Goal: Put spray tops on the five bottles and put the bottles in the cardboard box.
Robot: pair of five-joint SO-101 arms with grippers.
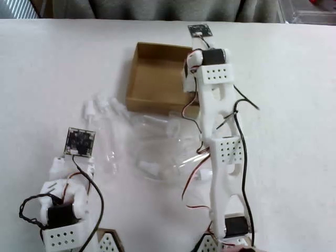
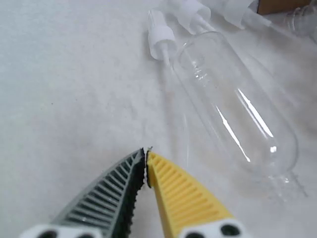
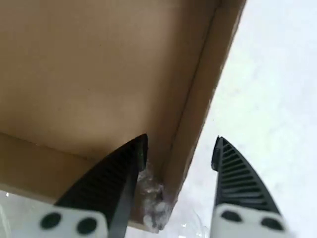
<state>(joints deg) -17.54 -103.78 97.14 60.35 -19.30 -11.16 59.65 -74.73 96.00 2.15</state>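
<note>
The cardboard box (image 1: 157, 79) stands open at the back middle of the table, its brown floor (image 3: 89, 64) bare. My right gripper (image 3: 181, 146) is open and straddles the box's right wall (image 3: 198, 104), one finger inside and one outside; it shows from above as the right gripper (image 1: 190, 65). Several clear bottles (image 1: 157, 149) lie on their sides in front of the box. One clear bottle (image 2: 237, 109) lies just beyond my left gripper (image 2: 146, 151), which is shut with nothing in it. A white spray top (image 2: 161, 39) lies beside that bottle's base.
More white spray tops (image 2: 198, 12) lie farther off, near the box corner (image 2: 280, 5). A crumpled clear scrap (image 3: 151, 196) sits at the box's inner corner. The left arm (image 1: 63, 199) is at the front left; white table (image 1: 47, 68) lies open to the left.
</note>
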